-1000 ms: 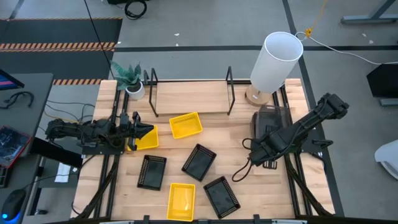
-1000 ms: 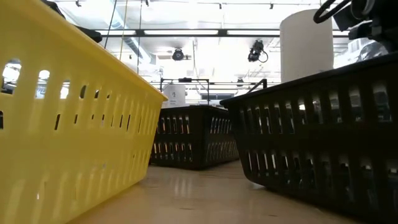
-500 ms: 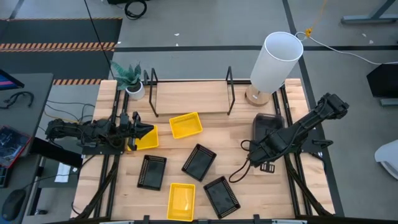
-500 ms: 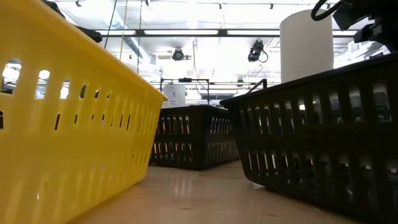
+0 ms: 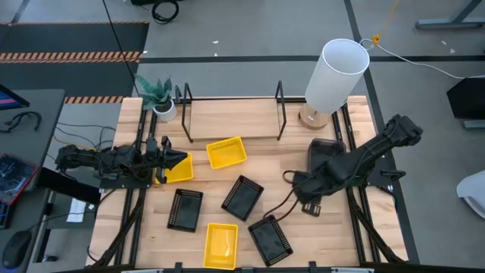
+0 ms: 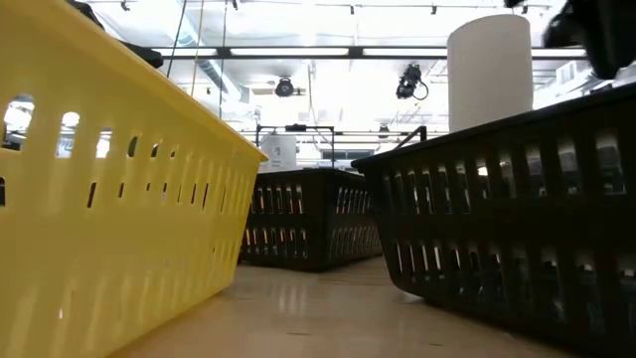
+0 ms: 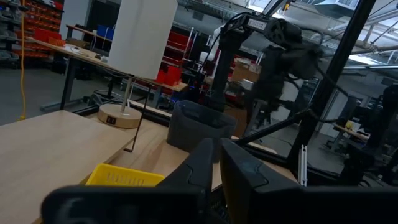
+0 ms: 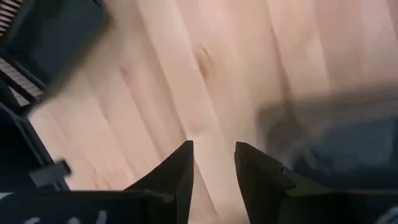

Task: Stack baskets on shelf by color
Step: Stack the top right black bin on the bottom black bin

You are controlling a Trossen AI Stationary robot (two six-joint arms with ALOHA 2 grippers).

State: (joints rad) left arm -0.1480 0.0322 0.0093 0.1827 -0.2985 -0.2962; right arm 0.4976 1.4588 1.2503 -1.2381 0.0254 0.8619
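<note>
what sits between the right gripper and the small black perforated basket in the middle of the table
A black cable drooping from the right arm. Seen from above, the right gripper hangs over bare wooden tabletop, its fingers apart and empty, and only the cable and bare wood separate it from the small black perforated basket.

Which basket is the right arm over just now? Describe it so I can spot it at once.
Start at the tall white cylinder at the table's far right corner. Directly in front of it lies the dark grey basket, with the right claw just past its near-left corner. Unlike the three black slotted baskets, it is larger, smooth-walled and round-cornered.
</note>
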